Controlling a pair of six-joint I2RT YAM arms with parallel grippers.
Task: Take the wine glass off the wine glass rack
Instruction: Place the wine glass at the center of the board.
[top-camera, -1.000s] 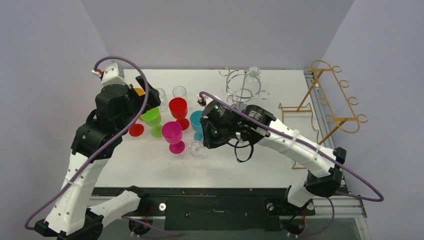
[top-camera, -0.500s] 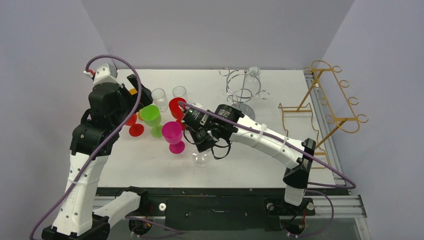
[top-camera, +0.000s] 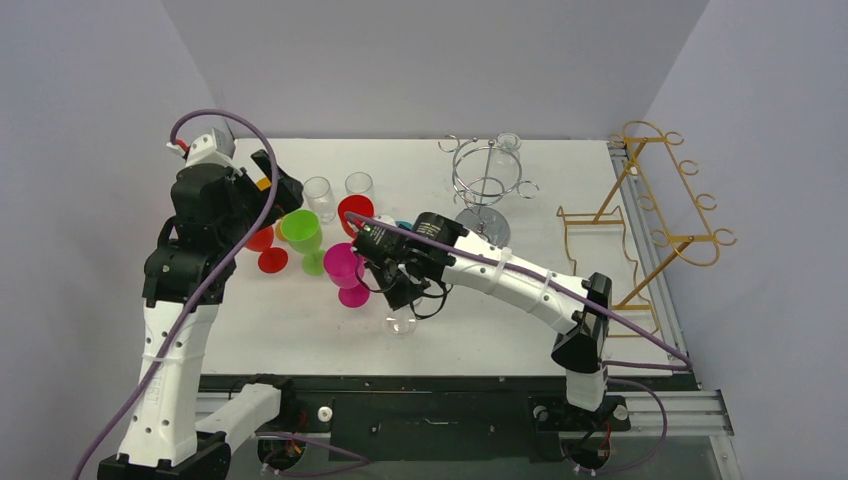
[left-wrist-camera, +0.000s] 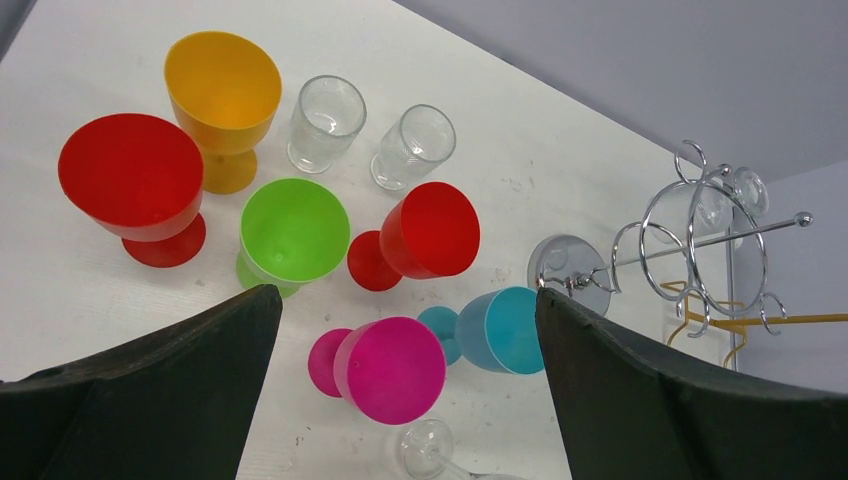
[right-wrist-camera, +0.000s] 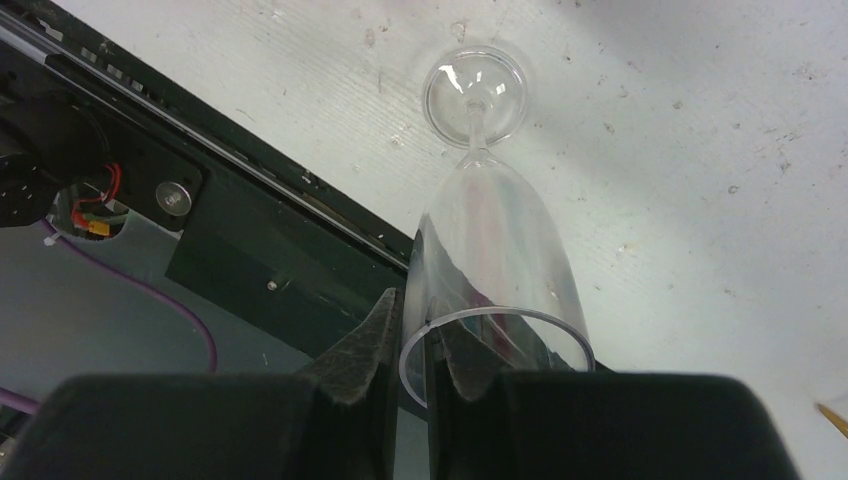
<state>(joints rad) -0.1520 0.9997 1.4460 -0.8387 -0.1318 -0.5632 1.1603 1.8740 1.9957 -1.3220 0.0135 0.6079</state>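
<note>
Between the right fingers (right-wrist-camera: 385, 330), pinched narrow on the rim: the clear wine glass (right-wrist-camera: 495, 240), bowl up against them, stem and foot pointing away toward the bench (right-wrist-camera: 700, 150). Cannot tell whether the foot touches the bench or hangs just above it. Already off the chrome wine glass rack (top-camera: 487, 180), now well behind and to the right of those fingers, with one hanging glass (top-camera: 508, 143) on its far side. Just left of the right fingers, a magenta cup (top-camera: 345, 268); behind that, a red cup (top-camera: 355, 212) and a blue cup (left-wrist-camera: 505, 330). Over at the left fingers (left-wrist-camera: 230, 340), spread wide, holding nothing, raised above the bench. Below and between them: a green cup (left-wrist-camera: 290, 230), the red cup, two clear tumblers (left-wrist-camera: 325, 122). Beyond the left one of the pair, a second red cup (left-wrist-camera: 130, 180) and a yellow cup (left-wrist-camera: 222, 95). Far to the right of the right fingers, a gold rack (top-camera: 660, 200) at the bench edge.
</note>
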